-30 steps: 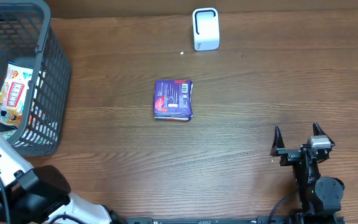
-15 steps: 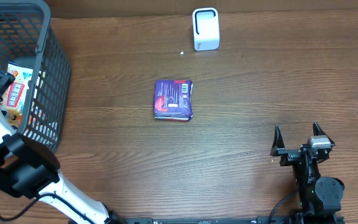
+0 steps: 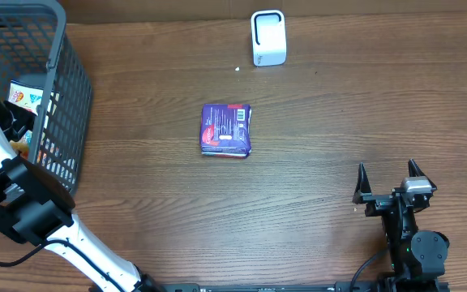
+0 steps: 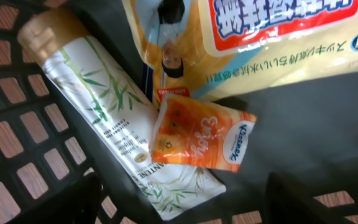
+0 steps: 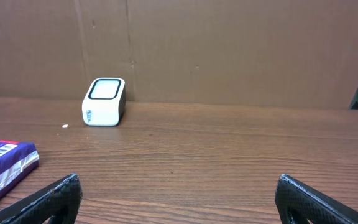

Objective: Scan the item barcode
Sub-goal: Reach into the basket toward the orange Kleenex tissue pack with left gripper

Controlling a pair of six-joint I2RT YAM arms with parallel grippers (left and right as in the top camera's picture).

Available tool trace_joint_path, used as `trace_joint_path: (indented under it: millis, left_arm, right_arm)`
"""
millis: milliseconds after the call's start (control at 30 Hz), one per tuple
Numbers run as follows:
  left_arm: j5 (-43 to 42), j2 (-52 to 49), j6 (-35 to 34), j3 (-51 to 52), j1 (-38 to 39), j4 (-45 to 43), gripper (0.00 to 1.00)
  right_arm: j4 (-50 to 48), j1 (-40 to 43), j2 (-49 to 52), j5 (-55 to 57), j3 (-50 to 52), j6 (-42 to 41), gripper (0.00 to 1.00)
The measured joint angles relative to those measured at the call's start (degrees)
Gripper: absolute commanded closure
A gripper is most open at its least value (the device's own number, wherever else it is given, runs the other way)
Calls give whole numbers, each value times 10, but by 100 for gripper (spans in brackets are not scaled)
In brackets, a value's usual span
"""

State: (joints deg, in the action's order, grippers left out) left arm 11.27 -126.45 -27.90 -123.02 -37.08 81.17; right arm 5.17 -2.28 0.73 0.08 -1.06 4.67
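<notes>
The left tool (image 4: 184, 184) hangs inside the grey basket (image 3: 73, 97) at 10 o'clock on the surface (image 3: 323, 122). Its fingers are spread apart and nothing is clamped between them. Just ahead of them lies an orange sachet (image 4: 201, 138). It rests on a bamboo-printed tube (image 4: 101, 106), with a large yellow bag (image 4: 278, 43) at its 12 o'clock. The purple packet (image 3: 226, 130) lies flat near the centre of the surface, barcode side up, well apart from both tools. The white scanner (image 3: 268, 37) stands at 12 o'clock from it. The right tool (image 3: 387, 168) sits at 4 o'clock, released, jaws wide, pointing towards the back wall, right of the scanner.
</notes>
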Motion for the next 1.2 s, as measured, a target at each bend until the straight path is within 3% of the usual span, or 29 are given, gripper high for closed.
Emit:
trace_joint_path:
  millis: [367, 1200]
  left_arm:
    - [-12, 0, 4, 19, 19, -9, 36]
    - [28, -2, 4, 134, 21, -115, 23]
  right_arm:
    - [0, 0, 0, 0, 0, 0, 0]
    - [0, 0, 0, 0, 0, 0, 0]
